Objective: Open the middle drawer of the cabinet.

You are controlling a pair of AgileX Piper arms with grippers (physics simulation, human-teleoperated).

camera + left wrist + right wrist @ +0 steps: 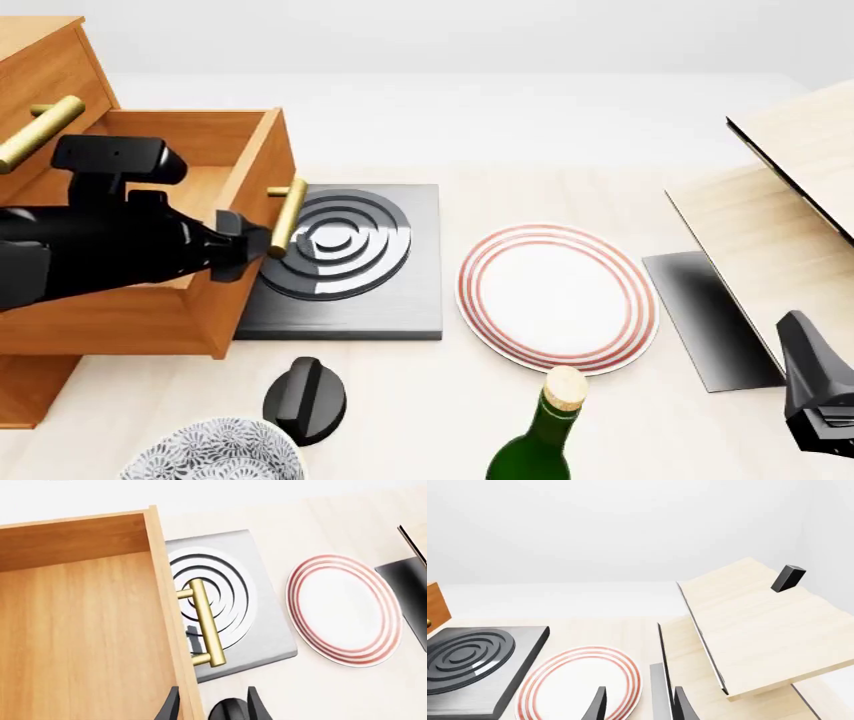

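The orange-brown cabinet (40, 60) stands at the far left. Its middle drawer (134, 320) is pulled well out over the table, and its inside (80, 630) shows bare wood. The drawer's brass bar handle (287, 215) (203, 625) hangs above a grey hob. My left gripper (247, 245) (213, 702) is open just behind the handle. Its fingers straddle the drawer front's top edge and the bar lies ahead of the fingertips, not held. My right gripper (817, 395) (640, 705) is open with nothing in it at the near right.
A grey hob (354, 260) with ring burner lies under the handle. A red-striped plate (558, 297) sits mid-table. Near the front are a green bottle (547, 430), a black knob (304, 398) and a patterned bowl (214, 455). A pale board structure (787, 200) fills the right.
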